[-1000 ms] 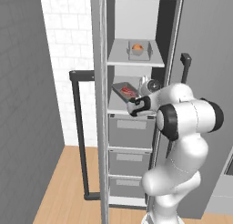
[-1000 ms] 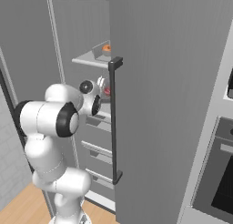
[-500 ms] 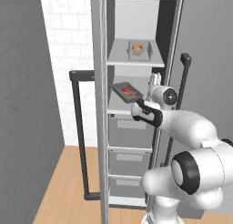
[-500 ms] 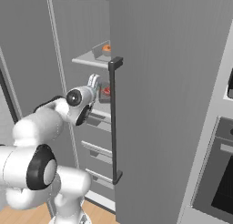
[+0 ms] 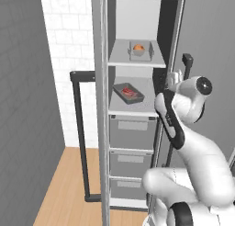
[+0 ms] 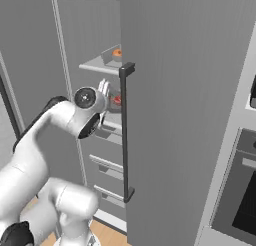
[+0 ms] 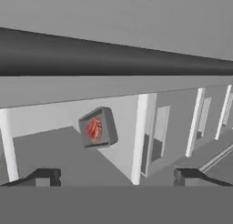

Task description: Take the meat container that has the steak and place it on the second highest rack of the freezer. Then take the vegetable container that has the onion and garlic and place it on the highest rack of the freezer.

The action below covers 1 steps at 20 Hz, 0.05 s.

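Note:
The freezer (image 5: 102, 128) stands open. The dark grey meat container (image 5: 128, 93) lies on the second highest rack with the red steak (image 5: 130, 92) in it. On the highest rack sits the pale vegetable container (image 5: 140, 50) with the orange onion (image 5: 138, 48); the garlic is too small to make out. My gripper (image 5: 170, 78) hangs open and empty at the rack's right end, by the door edge, apart from the tray. In the hand view its two fingertips (image 7: 43, 176) stand wide apart, and the meat container (image 7: 97, 127) lies well beyond them.
The open door's dark bar handle (image 6: 125, 132) runs just right of my hand and crosses the hand view as a dark band (image 7: 113, 54). Grey drawer fronts (image 5: 132, 134) sit under the racks. Another door handle (image 5: 79, 133) stands at left. A black-windowed oven (image 6: 240, 200) is far right.
My hand has drawn back from the meat container toward the right door edge, and the arm has swung its elbow down. Both trays stay where they were.

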Tool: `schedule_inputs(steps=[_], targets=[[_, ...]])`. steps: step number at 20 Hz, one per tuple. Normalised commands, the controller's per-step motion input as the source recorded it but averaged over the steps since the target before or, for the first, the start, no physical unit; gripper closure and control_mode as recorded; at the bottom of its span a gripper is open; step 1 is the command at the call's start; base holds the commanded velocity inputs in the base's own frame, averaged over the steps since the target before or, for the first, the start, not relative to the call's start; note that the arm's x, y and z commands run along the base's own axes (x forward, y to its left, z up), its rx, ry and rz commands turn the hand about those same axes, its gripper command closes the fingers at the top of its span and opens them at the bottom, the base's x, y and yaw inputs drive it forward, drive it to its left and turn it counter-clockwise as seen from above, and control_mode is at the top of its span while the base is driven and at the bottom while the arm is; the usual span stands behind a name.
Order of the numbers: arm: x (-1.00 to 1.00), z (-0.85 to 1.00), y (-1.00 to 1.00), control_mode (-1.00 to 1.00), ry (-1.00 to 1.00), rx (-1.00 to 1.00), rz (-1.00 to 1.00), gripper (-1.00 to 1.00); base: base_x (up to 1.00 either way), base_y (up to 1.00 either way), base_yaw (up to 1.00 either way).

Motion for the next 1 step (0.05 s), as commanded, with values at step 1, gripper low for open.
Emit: schedule_inputs(steps=[1], targets=[[-0.79,0.16,0.09,-1.00,0.20,-0.12,0.24,-1.00,0.00,0.00,0.00]])
